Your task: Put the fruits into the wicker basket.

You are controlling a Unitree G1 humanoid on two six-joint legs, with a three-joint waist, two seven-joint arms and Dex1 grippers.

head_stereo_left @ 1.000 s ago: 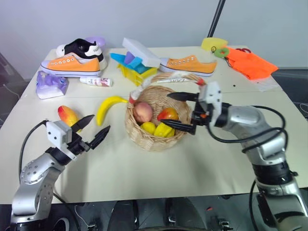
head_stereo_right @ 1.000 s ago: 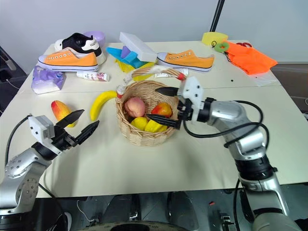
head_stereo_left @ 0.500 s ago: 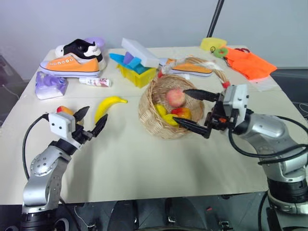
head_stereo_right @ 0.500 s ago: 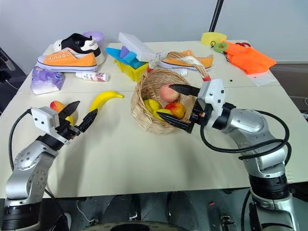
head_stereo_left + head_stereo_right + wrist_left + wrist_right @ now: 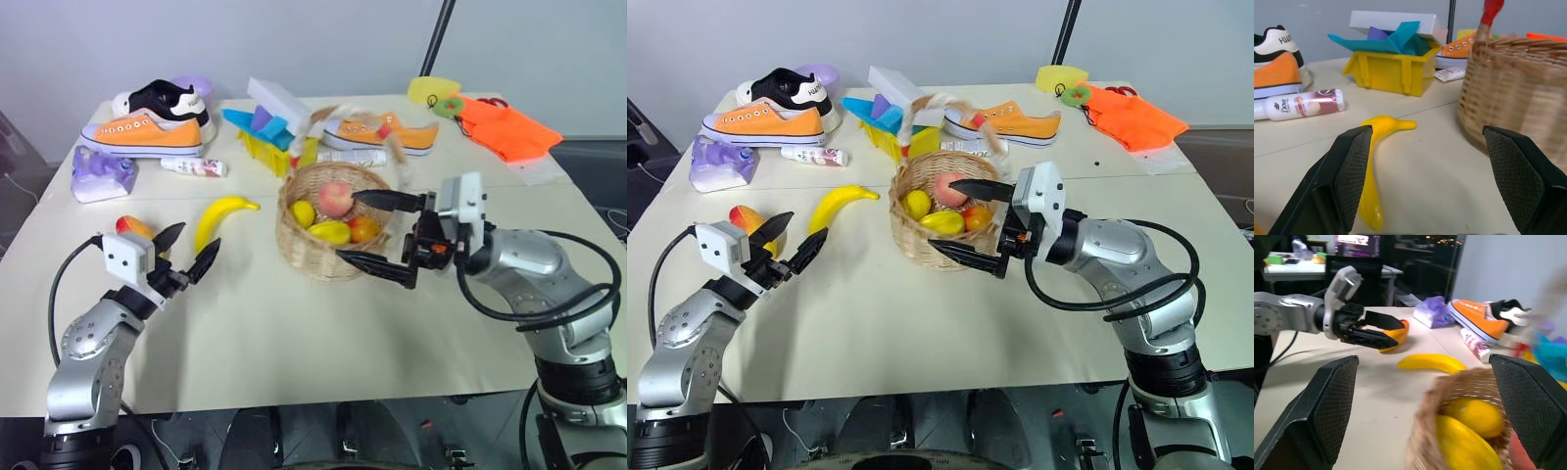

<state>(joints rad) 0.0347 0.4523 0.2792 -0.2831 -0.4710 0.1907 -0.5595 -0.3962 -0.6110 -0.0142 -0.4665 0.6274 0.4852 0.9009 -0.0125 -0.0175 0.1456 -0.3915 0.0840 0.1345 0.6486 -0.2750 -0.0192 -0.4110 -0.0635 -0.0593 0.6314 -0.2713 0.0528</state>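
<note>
On the table, the wicker basket (image 5: 328, 235) holds several fruits; banana (image 5: 221, 216) and mango (image 5: 135, 230) remain outside, left gripper (image 5: 188, 253) and right gripper (image 5: 380, 233) both spread empty

Legible text, 2 items:
- "Dove", on white-and-pink bottle (image 5: 1300, 105), lying beyond the left claw (image 5: 1425, 161).
- "HUA…", cut off, on black sneaker heel (image 5: 1281, 39), behind the bottle.

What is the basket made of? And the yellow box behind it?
The basket looks like woven wicker: tan, matte strands cross all over its wall. Its handle seems wrapped in white, maybe cloth or tape. The yellow box looks like hard plastic: smooth, slightly shiny, with moulded ribs.
</note>
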